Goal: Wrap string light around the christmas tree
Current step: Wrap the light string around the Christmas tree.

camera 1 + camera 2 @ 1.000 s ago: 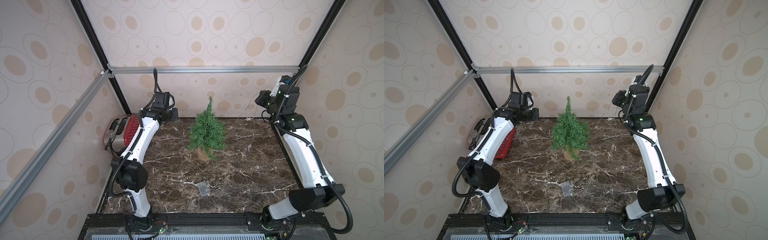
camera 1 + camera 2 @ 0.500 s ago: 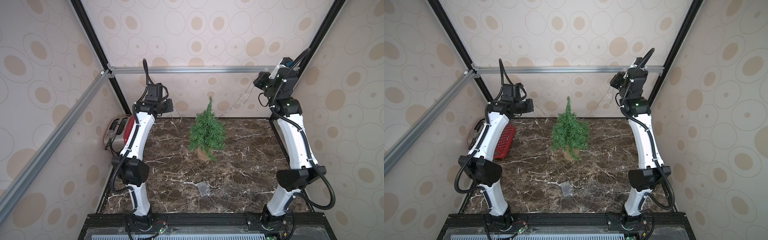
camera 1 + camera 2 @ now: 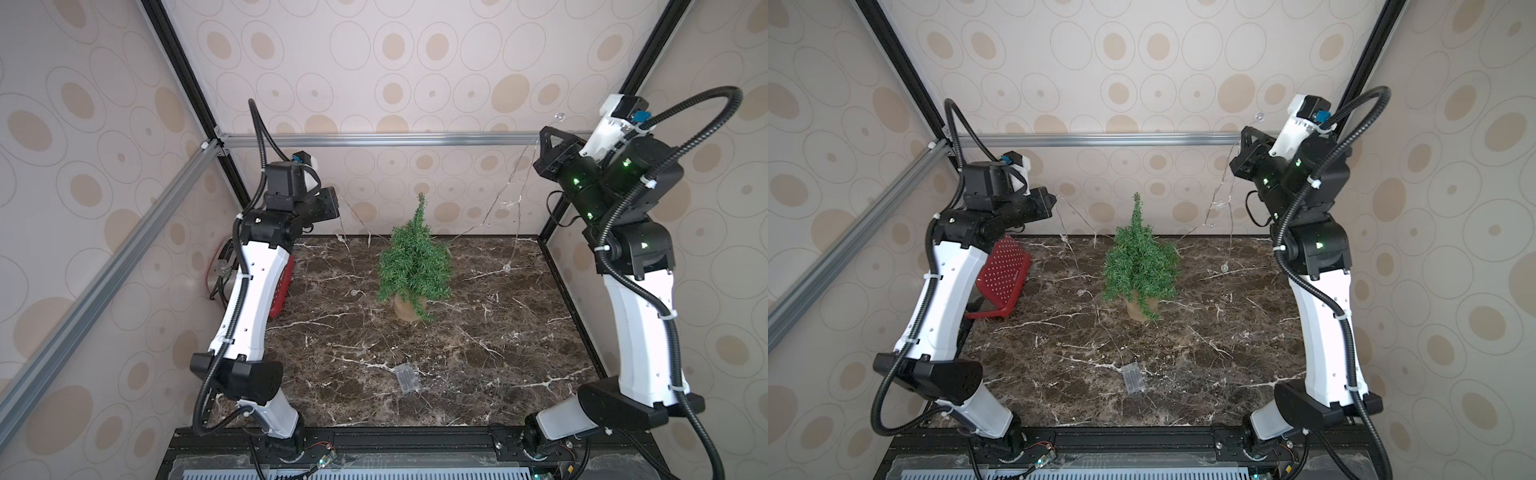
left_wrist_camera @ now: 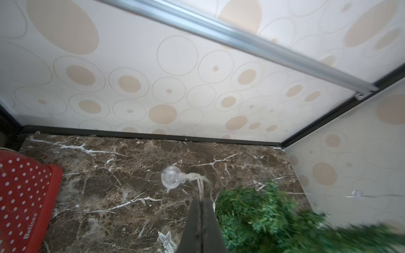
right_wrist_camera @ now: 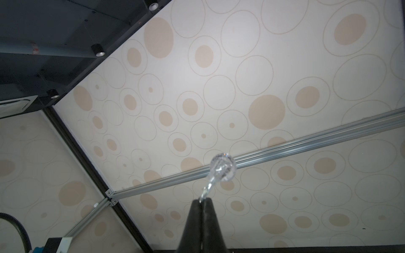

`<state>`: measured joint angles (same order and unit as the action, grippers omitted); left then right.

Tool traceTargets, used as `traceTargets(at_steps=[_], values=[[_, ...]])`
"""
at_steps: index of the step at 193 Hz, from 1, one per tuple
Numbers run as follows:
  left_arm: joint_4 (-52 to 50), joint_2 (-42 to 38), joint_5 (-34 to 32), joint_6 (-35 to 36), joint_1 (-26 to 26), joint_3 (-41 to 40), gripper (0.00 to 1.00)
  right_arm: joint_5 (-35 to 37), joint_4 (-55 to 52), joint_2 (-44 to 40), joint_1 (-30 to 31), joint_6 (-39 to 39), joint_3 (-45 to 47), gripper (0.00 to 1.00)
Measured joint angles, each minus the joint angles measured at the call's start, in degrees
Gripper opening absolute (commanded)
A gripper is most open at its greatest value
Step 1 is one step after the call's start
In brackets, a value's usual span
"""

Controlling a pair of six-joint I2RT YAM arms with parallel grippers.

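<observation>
Both arms have gone up high. The left gripper (image 4: pixel 201 200) and the right gripper (image 5: pixel 202 199) each pinch the string light (image 4: pixel 172 177) tight. It now hangs in the air on both sides of the tree (image 3: pixel 413 266), ready to go round. The battery box (image 3: pixel 406 378) lies in front of the tree. The red thing (image 4: pixel 26 197) says "Belinee".

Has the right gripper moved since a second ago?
Yes. The right gripper went up: it was below the silver bar on the back wall, and now it is level with it.
</observation>
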<state>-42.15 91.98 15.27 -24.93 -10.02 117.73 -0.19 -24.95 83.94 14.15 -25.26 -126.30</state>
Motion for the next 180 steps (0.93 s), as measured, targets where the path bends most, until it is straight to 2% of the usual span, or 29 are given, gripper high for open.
traceTargets(at_steps=[23,50,110,139,180], values=[[3.21,-6.49,4.92,-1.68,0.00,-5.99,0.00,-2.16,-1.49,-5.14,2.47,0.33,4.04,0.00],[7.28,-11.43,11.10,-3.67,-0.22,-14.99,0.00,-4.57,-3.65,-9.01,8.48,1.22,7.69,0.00],[8.79,-17.70,17.29,-4.13,-1.51,-30.84,0.00,-4.11,-7.52,-9.66,25.14,4.79,9.86,0.00],[9.55,-21.00,18.78,-4.15,-5.38,-34.62,0.00,-2.91,-7.69,-8.39,31.41,5.38,10.36,0.00],[13.88,-23.93,19.80,-5.16,-11.28,-42.14,0.00,-2.36,-7.69,-5.53,37.16,5.35,10.36,0.00]])
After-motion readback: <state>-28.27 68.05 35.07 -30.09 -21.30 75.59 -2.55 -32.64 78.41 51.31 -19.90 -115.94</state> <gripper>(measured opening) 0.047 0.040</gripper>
